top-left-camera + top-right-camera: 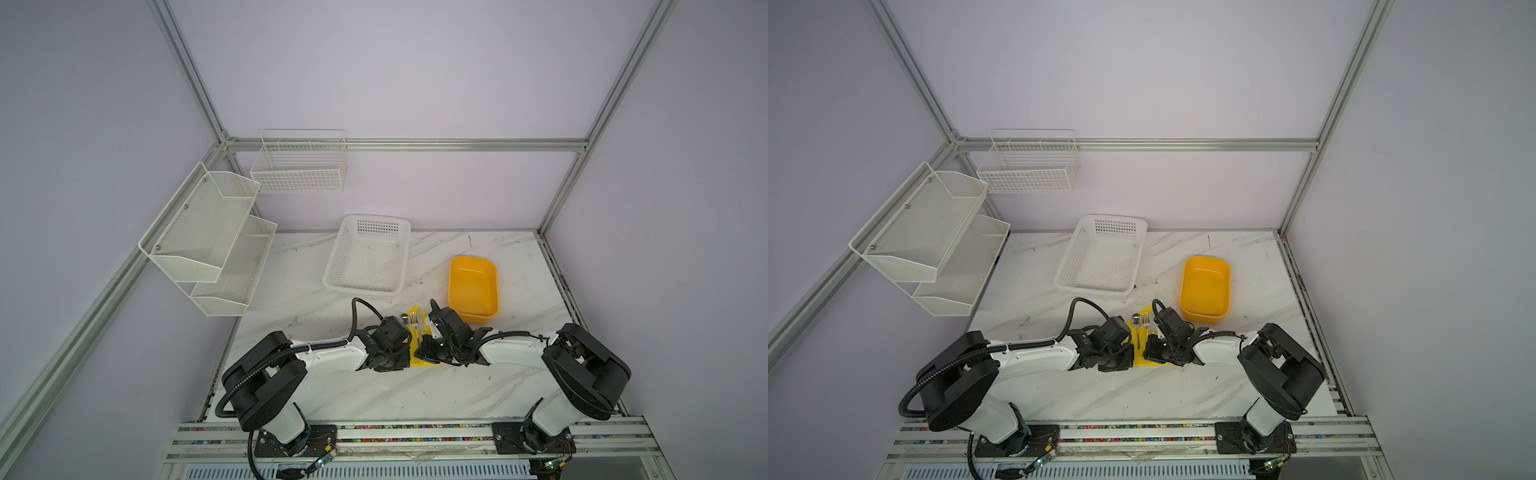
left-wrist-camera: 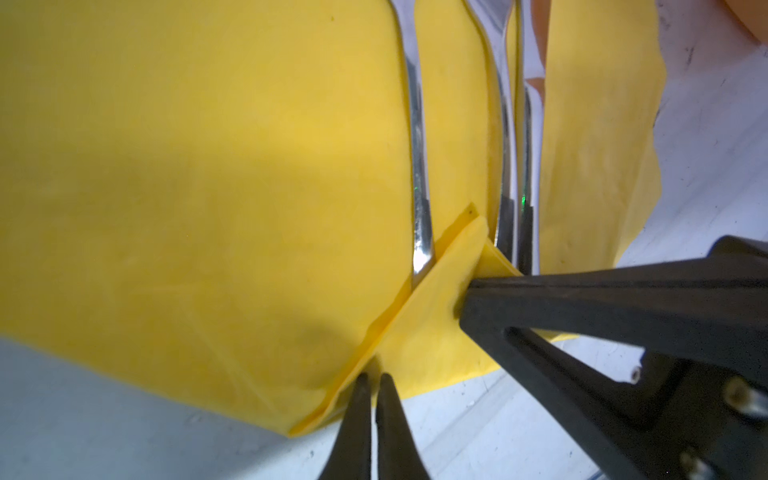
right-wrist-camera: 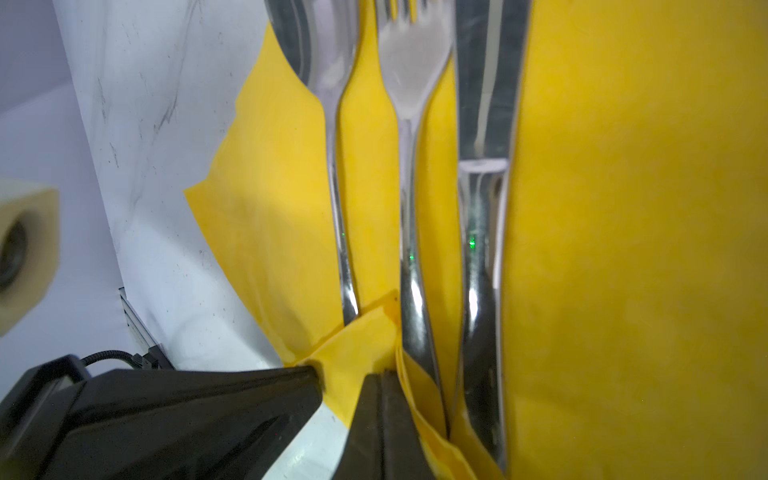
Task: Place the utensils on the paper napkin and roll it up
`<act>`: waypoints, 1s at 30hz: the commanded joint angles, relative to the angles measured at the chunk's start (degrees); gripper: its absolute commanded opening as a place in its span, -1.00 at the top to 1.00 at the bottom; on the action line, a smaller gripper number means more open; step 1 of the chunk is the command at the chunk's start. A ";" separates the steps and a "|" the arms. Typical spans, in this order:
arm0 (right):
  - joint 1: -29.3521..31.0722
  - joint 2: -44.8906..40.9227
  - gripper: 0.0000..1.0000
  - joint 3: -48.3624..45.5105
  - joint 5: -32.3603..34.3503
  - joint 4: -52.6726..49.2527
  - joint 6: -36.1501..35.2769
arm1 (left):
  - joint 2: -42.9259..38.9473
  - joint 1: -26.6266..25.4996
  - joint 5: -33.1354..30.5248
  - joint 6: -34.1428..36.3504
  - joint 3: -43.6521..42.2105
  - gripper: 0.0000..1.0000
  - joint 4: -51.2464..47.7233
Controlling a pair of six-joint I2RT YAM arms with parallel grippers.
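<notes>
The napkin point(image 2: 208, 166) is lying on the worktop point(image 1: 374, 390), between the two arms and near the tub point(image 1: 473, 286). The utensils point(image 3: 411, 208) are lying side by side on it: a spoon point(image 3: 320, 50), a fork point(image 3: 413, 75) and a knife point(image 3: 486, 83). The left end effector point(image 2: 374, 380) is squeezing almost fully shut on the folded-up near edge of the napkin. The right end effector point(image 3: 384, 380) is pinching the same flap tight, just beside it.

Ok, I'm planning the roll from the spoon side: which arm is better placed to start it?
Left, probably. The left claw is shut on the folded edge of the paper napkin, just outside the spoon handle; the right claw pinches the fold further in, by the fork handle.
</notes>
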 commanded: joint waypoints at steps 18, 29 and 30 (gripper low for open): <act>0.22 -0.93 1.00 1.81 1.53 -2.48 -0.75 | -1.87 0.25 -2.72 -0.67 -2.92 0.77 -3.60; 0.18 -5.85 0.97 -0.49 3.36 -3.63 -0.61 | -9.85 -0.54 -7.95 -0.58 -2.43 0.74 -2.11; 0.23 -6.45 0.97 -0.99 3.57 -3.68 -0.56 | -10.78 -0.52 -7.93 -0.45 -2.75 0.73 -1.22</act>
